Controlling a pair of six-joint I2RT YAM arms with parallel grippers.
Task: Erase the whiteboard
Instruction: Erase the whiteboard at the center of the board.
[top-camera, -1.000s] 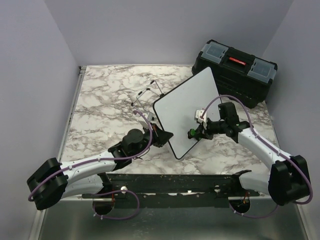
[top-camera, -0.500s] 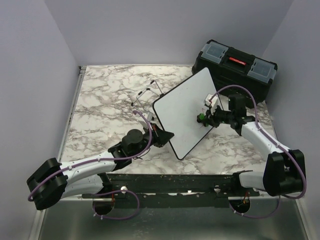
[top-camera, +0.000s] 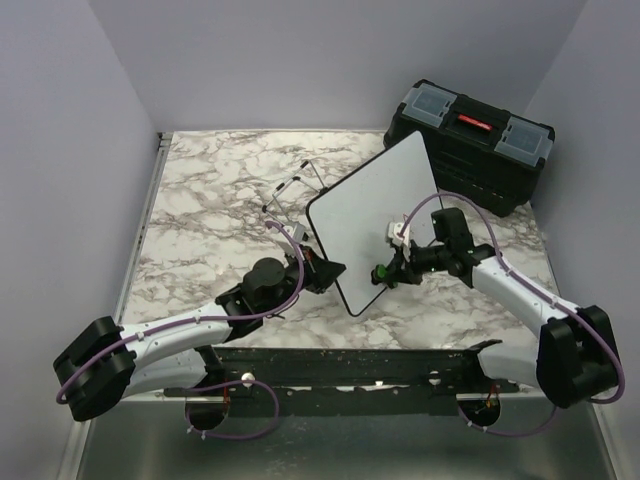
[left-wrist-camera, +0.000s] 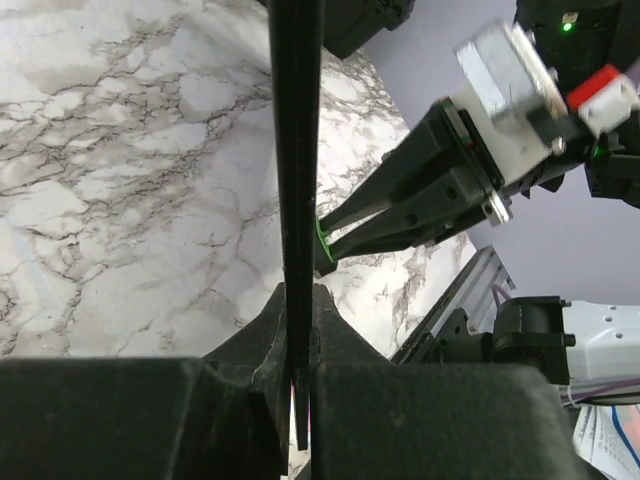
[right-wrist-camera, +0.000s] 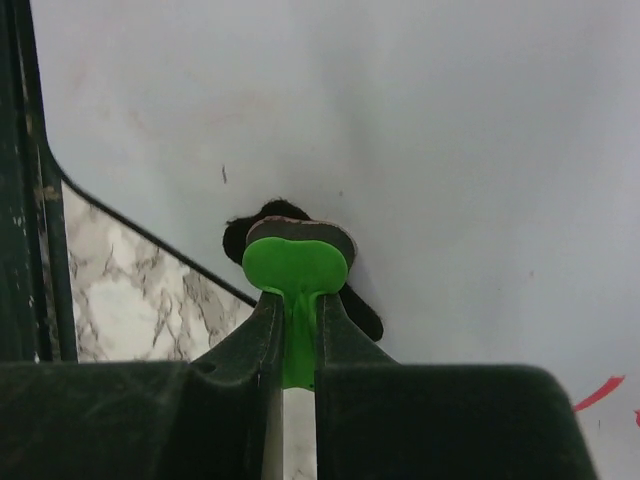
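Observation:
The whiteboard (top-camera: 375, 222) stands tilted over the marble table, its white face toward the right arm. My left gripper (top-camera: 333, 270) is shut on its lower left rim; in the left wrist view the board shows edge-on as a black strip (left-wrist-camera: 297, 160) between the fingers. My right gripper (top-camera: 385, 270) is shut on a small green eraser (right-wrist-camera: 296, 265), whose dark felt pad presses on the board's face (right-wrist-camera: 420, 130) near its lower edge. A small red mark (right-wrist-camera: 598, 393) shows at the lower right of the right wrist view.
A black toolbox (top-camera: 470, 145) with a red handle stands at the back right, behind the board. A thin black wire easel stand (top-camera: 295, 188) lies behind the board's left side. A black rail (top-camera: 350, 365) runs along the table's near edge.
My right gripper has swept the eraser from near the board's lower edge up to the right, then down to the left near the lower edge. The left gripper and board have stayed put.

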